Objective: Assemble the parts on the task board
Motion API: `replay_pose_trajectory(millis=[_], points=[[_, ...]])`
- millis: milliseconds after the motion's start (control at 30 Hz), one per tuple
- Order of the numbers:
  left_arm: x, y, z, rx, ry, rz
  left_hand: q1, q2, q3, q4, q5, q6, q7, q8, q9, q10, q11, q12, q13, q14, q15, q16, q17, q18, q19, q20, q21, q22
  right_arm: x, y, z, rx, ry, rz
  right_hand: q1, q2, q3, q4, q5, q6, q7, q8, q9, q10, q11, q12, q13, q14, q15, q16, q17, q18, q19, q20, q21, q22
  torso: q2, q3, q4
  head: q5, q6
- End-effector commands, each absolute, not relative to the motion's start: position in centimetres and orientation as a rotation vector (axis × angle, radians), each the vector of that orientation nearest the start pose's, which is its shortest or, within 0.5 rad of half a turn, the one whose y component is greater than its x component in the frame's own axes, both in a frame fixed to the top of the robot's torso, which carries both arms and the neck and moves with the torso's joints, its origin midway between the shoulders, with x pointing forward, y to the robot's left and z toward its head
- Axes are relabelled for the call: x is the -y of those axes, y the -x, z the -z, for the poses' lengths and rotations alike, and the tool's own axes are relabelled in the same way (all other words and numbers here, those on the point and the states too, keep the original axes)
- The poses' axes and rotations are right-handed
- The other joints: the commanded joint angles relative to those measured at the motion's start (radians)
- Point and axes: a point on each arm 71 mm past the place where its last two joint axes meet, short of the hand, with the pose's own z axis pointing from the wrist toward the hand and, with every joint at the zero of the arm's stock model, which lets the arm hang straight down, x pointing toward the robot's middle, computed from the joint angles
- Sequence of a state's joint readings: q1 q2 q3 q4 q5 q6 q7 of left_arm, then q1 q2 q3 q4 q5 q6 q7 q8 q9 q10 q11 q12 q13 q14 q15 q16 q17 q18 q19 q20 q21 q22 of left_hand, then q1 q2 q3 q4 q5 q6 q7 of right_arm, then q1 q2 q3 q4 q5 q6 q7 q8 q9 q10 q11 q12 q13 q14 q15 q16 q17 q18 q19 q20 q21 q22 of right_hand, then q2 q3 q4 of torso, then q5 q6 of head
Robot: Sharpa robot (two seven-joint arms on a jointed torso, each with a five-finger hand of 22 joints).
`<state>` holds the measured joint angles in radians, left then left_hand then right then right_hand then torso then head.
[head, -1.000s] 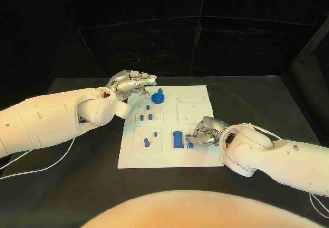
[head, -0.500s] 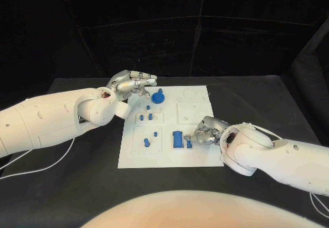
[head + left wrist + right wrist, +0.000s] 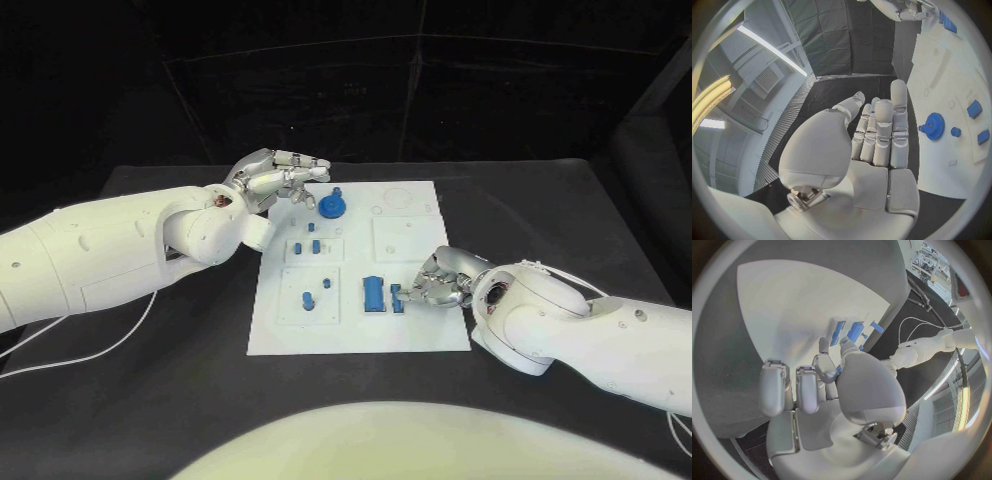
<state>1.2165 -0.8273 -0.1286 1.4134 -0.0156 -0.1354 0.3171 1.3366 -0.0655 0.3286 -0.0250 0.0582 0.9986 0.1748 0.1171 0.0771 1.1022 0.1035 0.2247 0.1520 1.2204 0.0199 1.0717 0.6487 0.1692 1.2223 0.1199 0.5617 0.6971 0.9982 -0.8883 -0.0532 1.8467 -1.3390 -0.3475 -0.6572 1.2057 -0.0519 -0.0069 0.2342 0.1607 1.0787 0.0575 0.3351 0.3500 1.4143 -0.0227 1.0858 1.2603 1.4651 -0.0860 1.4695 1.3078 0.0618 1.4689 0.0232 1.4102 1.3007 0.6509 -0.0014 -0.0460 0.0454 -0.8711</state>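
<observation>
Black cloth covers the table [image 3: 173, 400] and dark curtains hang behind it, filling the upper half of the head view. At the centre of the frame lies the task board [image 3: 418, 325], a white rectangular plate with shallow square recesses marked in it, its long side running away from the camera.

From the left edge comes the left arm, and the left hand [image 3: 274, 178] sits at the board's upper left corner, just off its edge. Its fingers are held straight and close side by side with the thumb alongside, nothing between them; the left wrist view shows the same flat, empty palm [image 3: 873, 150].

From the lower right comes the right arm, and the right hand [image 3: 440, 280] rests over the board's right edge, a little below the middle of the frame. Its fingers curl down toward the plate beside the largest blue pieces; whether they actually grip anything I cannot tell, since the thumb hides the fingertips in the right wrist view [image 3: 836, 385].

Biggest of the parts is the blue gear [image 3: 333, 207], a toothed disc with a raised hub, standing near the board's upper left, close to the left hand. Next is the blue block [image 3: 374, 294], an upright rectangular piece at the lower middle, with a narrower blue bar [image 3: 398, 299] just beside it, next to the right hand. Smaller blue pegs [image 3: 306, 245] sit in a cluster left of centre, and another small blue piece [image 3: 309, 298] lies in the lower left recess
</observation>
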Motion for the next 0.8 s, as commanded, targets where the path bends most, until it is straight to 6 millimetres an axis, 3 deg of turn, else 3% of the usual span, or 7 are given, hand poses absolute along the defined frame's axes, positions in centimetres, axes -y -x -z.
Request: replay_pose_trajectory(millis=[33,133,300,467,500,667,800], points=[[-22.5,-49.6,21.2,-1.623,1.115,1.536,0.007,0.003,0.001,-0.007,0.002,-0.007,0.003,0.006,-0.002,-0.007,0.001,0.007,0.001,-0.006,0.001,-0.003,-0.003,0.013,-0.006,0.000,-0.004,-0.002,16.4,-37.8,25.5,-2.046,-0.248,-0.602,0.005,-0.002,-0.019,0.002,0.009,-0.052,0.014,-0.032,-0.008,-0.023,0.014,-0.047,-0.026,0.066,0.008,-0.020,0.073,0.001,-0.010,0.003,-0.022,-0.030,-0.002,-0.0006,-0.0014,0.000,0.004],[-22.6,-49.7,21.2,-1.617,1.115,1.532,0.007,0.003,0.001,-0.007,0.002,-0.007,0.003,0.006,-0.002,-0.007,0.001,0.007,0.001,-0.006,0.001,-0.003,-0.003,0.013,-0.006,0.000,-0.004,-0.002,16.9,-37.7,25.3,-2.050,-0.286,-0.713,0.012,-0.004,-0.048,0.012,0.007,-0.129,0.042,-0.074,-0.022,-0.099,0.040,-0.199,-0.120,0.051,0.029,-0.059,0.023,0.013,-0.041,0.019,-0.070,-0.098,-0.004,0.0016,-0.0041,0.000,0.009],[-22.7,-49.7,21.5,-1.615,1.117,1.521,0.001,0.003,-0.002,-0.003,0.001,-0.007,0.004,0.008,-0.002,-0.007,0.001,0.009,0.002,-0.008,0.001,-0.005,-0.007,0.013,-0.006,0.000,-0.005,-0.002,18.7,-39.3,23.9,-1.988,-0.442,-0.890,0.036,0.011,-0.079,0.023,-0.021,-0.156,0.056,-0.089,-0.026,-0.186,0.054,-0.368,-0.238,0.025,0.042,-0.135,-0.069,0.036,-0.088,0.035,-0.150,-0.208,-0.012,0.0013,-0.0039,-0.008,0.016],[-23.2,-50.0,21.8,-1.587,1.156,1.505,-0.011,0.003,-0.009,0.003,0.001,-0.010,0.003,0.011,-0.002,-0.011,0.002,0.014,0.002,-0.039,0.004,-0.029,-0.046,0.012,-0.018,0.003,-0.014,-0.007,21.6,-42.6,22.4,-1.823,-0.713,-1.067,0.122,0.057,-0.090,-0.001,-0.003,-0.162,0.068,-0.096,-0.030,-0.287,0.068,-0.549,-0.391,-0.076,0.052,-0.450,-0.399,0.101,-0.247,0.047,-0.464,-0.593,-0.024,-0.0040,-0.0029,-0.016,0.026],[-23.3,-50.2,21.9,-1.573,1.171,1.500,-0.015,0.003,-0.012,0.006,0.001,-0.011,0.002,0.013,-0.002,-0.012,0.002,0.016,0.002,-0.064,0.006,-0.048,-0.075,0.011,-0.030,0.005,-0.021,-0.010,22.4,-43.7,22.1,-1.766,-0.779,-1.103,0.148,0.069,-0.094,-0.010,0.004,-0.165,0.079,-0.103,-0.036,-0.317,0.074,-0.611,-0.451,-0.138,0.061,-0.637,-0.574,0.120,-0.309,0.055,-0.603,-0.742,-0.029,-0.0057,-0.0037,-0.017,0.031],[-23.9,-50.8,22.1,-1.531,1.214,1.487,-0.029,0.002,-0.032,0.016,0.001,-0.007,0.000,0.024,0.000,-0.014,0.003,0.028,0.003,-0.147,0.014,-0.112,-0.124,0.011,-0.096,0.013,-0.068,-0.033,24.3,-46.5,22.0,-1.626,-0.924,-1.179,0.207,0.083,-0.099,-0.032,0.001,-0.173,0.102,-0.142,-0.063,-0.386,0.111,-0.785,-0.629,-0.254,0.105,-0.893,-0.716,0.121,-0.383,0.091,-0.789,-0.860,-0.046,-0.0111,-0.0078,-0.021,0.047],[-24.4,-51.7,22.3,-1.500,1.239,1.482,-0.030,0.011,-0.053,0.025,0.000,-0.012,0.001,0.027,-0.003,-0.043,0.012,-0.002,-0.016,-0.212,0.031,-0.290,-0.223,0.011,-0.184,0.030,-0.160,-0.094,25.1,-48.8,22.5,-1.534,-1.043,-1.233,0.268,0.119,-0.093,-0.046,-0.020,-0.125,0.115,-0.193,-0.109,-0.306,0.139,-0.911,-0.865,-0.260,0.128,-1.117,-0.848,0.131,-0.374,0.122,-0.993,-1.009,-0.066,-0.0172,-0.0116,-0.022,0.069]])
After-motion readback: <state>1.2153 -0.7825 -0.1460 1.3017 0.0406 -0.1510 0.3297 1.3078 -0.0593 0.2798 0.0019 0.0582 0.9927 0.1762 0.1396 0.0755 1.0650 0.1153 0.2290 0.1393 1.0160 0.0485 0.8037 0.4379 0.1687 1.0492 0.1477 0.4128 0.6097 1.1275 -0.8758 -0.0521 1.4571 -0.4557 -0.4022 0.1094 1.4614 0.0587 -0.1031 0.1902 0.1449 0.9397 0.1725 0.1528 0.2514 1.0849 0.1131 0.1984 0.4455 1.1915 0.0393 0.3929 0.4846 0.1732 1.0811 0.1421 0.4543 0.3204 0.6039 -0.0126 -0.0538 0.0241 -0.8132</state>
